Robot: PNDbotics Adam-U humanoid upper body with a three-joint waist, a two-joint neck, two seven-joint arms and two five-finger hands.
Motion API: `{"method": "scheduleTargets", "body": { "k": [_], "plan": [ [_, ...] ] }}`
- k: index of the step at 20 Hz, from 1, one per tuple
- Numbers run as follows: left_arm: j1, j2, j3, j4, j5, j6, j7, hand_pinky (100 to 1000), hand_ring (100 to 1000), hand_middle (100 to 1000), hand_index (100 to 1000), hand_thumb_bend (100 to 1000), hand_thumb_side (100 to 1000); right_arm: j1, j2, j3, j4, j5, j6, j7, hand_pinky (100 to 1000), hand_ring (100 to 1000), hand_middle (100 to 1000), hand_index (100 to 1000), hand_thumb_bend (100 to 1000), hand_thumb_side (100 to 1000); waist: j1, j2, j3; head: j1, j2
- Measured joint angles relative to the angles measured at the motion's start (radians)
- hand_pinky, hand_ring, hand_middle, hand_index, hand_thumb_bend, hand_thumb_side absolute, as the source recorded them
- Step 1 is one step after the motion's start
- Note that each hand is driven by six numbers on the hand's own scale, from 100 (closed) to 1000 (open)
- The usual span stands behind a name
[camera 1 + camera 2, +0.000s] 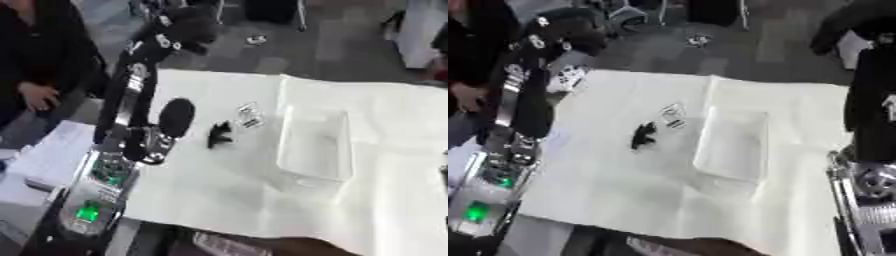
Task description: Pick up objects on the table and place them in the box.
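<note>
Two objects, a black piece (pixel 220 135) and a small clear packet (pixel 249 115), lie just left of the clear box (pixel 315 145); left hand (pixel 177 117) hangs nearby, mostly open, holding nothing.

I can read no text anywhere; the small clear packet (pixel 250 114) on the table shows only blurred dark marks.

A small black object (pixel 220 135) lies on my white-covered table, just left of the clear, shallow box (pixel 317 142). A little clear packet (pixel 250 115) with dark markings sits just beyond it, near the box's far corner.
</note>
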Motion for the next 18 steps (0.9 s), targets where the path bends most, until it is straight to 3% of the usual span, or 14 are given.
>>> {"method": "scheduleTargets", "body": {
  "k": [13,18],
  "plan": [
    [0.000,0.001,0.000,0.000,0.002,0.004,-0.013,595,709,796,848,321,1000,0.000,0.000,0.003,0.000,-0.001,0.004,0.019,319,302,358,488,406,1000,-0.002,0.000,-0.007,0.000,0.000],
    [-0.021,0.043,0.012,0.000,-0.046,0.080,-0.048,605,718,817,859,305,1000,0.000,0.000,-0.001,0.000,0.001,0.007,0.016,320,302,359,489,401,1000,0.004,-0.006,-0.023,-0.007,0.002]
  ]
}}
